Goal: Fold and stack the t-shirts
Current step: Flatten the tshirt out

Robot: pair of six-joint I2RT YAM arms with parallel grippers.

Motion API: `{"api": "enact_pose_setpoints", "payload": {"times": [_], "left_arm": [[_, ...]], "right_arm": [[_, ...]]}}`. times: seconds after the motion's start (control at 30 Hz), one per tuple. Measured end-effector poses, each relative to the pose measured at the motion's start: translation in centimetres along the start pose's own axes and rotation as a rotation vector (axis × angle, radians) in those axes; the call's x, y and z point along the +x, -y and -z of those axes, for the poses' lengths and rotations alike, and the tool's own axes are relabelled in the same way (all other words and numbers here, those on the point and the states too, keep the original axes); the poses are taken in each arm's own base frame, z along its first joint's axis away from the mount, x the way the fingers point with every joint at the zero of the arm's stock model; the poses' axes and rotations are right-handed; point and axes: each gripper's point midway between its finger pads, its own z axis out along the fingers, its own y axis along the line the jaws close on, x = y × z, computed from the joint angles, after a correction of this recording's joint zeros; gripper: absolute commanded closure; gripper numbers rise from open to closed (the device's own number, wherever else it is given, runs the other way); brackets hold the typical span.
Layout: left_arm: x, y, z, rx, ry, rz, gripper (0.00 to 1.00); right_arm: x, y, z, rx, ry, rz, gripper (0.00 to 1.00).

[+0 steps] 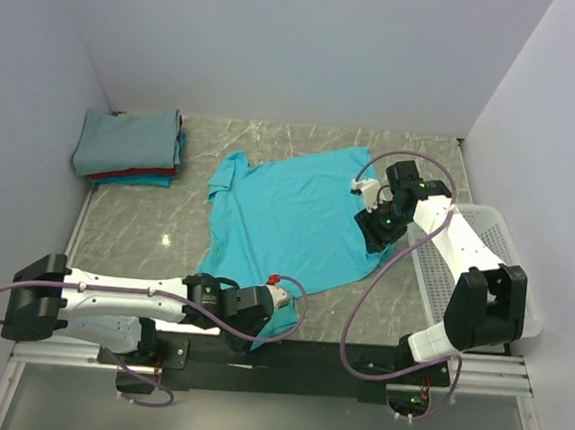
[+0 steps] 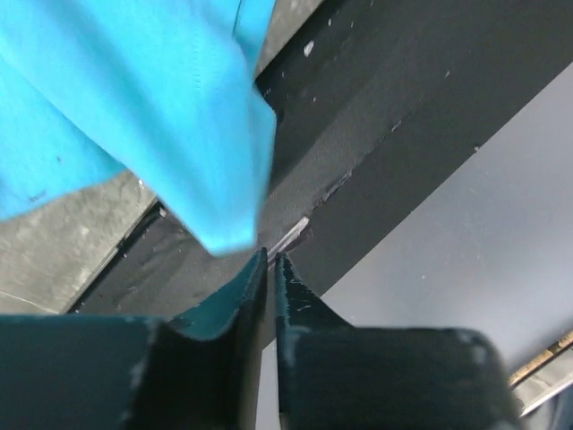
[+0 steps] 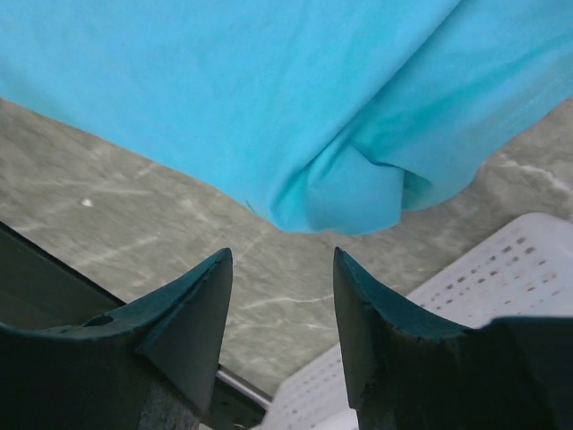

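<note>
turquoise t-shirt (image 1: 292, 220): it lies opened out and a little skewed in the middle of the overhead view, on the marble table (image 1: 137, 233). Both sleeves show and I see no fold made in it yet.
Folded stack (image 1: 129, 143): it sits at the upper left of the overhead view, well apart from the turquoise one. A grey-blue rectangle is on top, with red and teal edges showing beneath.
Left gripper (image 2: 269, 258): its fingers are pressed together with nothing between them, just short of a corner of the turquoise hem, at bottom centre of its own wrist view. The cloth runs from just beyond them up to the upper left.
Right gripper (image 3: 282, 255): its fingers are spread with nothing between them. A rolled edge of the shirt lies just beyond the tips, upper centre of that view, apparently untouched.
Basket (image 3: 501, 269): white mesh, at the lower right of the right wrist view. I can't tell whether anything is in it.
Done: to my eye, the pile accounts for at least three shirts folded and stacked.
Left: all of the folding on the turquoise shirt, then placing it on the pile. I'd say this one is only at the first grasp.
</note>
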Motion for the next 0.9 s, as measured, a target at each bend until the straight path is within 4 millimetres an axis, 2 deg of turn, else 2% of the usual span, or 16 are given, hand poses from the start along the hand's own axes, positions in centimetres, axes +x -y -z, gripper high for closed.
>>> {"api": "enact_pose_setpoints", "payload": {"times": [0.1,0.23,0.37,0.47,0.6,0.63,0.73,0.8,0.87,0.9], "left_arm": [[0.5,-0.1,0.2,0.01,-0.005,0.009,0.82],[0.2,0.3,1.1,0.043,0.031,0.019,0.81],[0.0,0.5,1.6,0.056,0.05,0.023,0.67],[-0.1,0.3,1.7,0.046,0.053,0.028,0.6],[-0.2,-0.2,1.7,0.01,0.056,0.055,0.51],[-0.2,-0.6,1.6,-0.019,0.06,0.075,0.46],[-0.9,-2.4,1.3,-0.107,0.082,0.167,0.43],[-2.3,-4.2,1.4,-0.152,0.124,0.263,0.43],[-4.5,-6.0,2.0,-0.147,0.201,0.375,0.41],[-6.0,-7.5,2.7,-0.147,0.263,0.449,0.39]], "right_arm": [[0.7,0.2,0.0,0.006,-0.025,0.051,0.45],[3.0,0.6,-0.6,0.036,-0.09,0.081,0.46],[5.7,0.7,-1.3,0.042,-0.162,0.076,0.46],[6.2,0.6,-1.5,0.036,-0.174,0.076,0.46],[5.9,0.7,-1.5,0.04,-0.165,0.088,0.46],[5.8,0.8,-1.5,0.039,-0.161,0.095,0.46],[4.7,0.8,-1.1,0.035,-0.127,0.109,0.46],[3.0,1.1,-0.4,0.042,-0.077,0.116,0.45],[1.1,1.6,0.3,0.057,-0.021,0.118,0.45],[-0.1,1.9,0.7,0.068,0.011,0.114,0.45]]}}
